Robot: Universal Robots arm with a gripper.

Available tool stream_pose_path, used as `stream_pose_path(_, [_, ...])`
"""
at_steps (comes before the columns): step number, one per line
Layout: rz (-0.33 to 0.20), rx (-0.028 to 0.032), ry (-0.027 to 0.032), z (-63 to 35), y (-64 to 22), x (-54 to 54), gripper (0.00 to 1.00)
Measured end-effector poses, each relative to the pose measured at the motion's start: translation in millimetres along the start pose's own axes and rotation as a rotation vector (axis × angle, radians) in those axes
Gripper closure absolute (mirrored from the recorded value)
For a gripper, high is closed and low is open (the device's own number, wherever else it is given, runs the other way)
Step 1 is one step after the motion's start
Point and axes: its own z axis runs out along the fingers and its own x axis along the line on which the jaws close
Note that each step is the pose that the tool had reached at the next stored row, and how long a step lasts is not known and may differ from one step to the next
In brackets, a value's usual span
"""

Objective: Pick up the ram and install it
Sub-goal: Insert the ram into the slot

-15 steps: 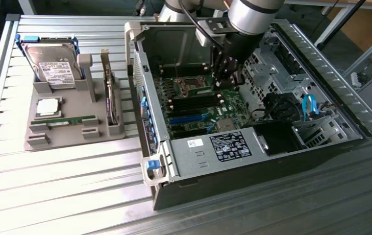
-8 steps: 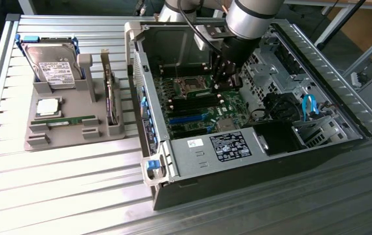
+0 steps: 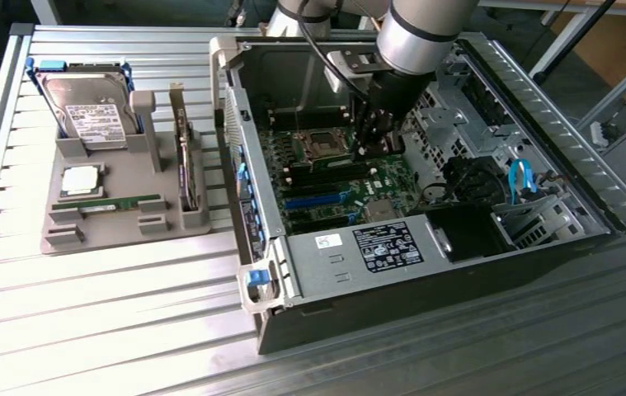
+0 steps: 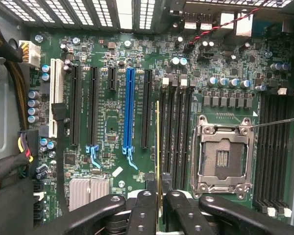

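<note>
i have the arm reaching down into the open computer case, which lies on its side on the slatted metal counter. the pincer is clamped on the ram; from the wrist view i see the stick edge-on, a thin yellowish-green line pinched between the two inner black fingers, running out over the motherboard alongside the row of black memory slots, between the blue expansion slot and the empty processor socket. i cannot tell whether the stick's lower edge is already touching a slot or sits just above it. from the exterior view the pincer is low inside the case, just beside the processor socket and above the green board. on the exterior view's left, well apart from the case, the grey holder tray carries a hard drive standing upright at its far end, a square silver processor chip lying flat, and another green stick standing on its long edge near it.
</note>
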Motion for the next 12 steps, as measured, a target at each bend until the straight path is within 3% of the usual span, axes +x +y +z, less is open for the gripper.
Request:
stream_pose_path(5, [0.0,0.0,0.0001,7.4,0.7,0.4,0.87])
stream_pose_path(12, [0.021,0.001,-0.0001,16.9,13.3,-2.4,0.87])
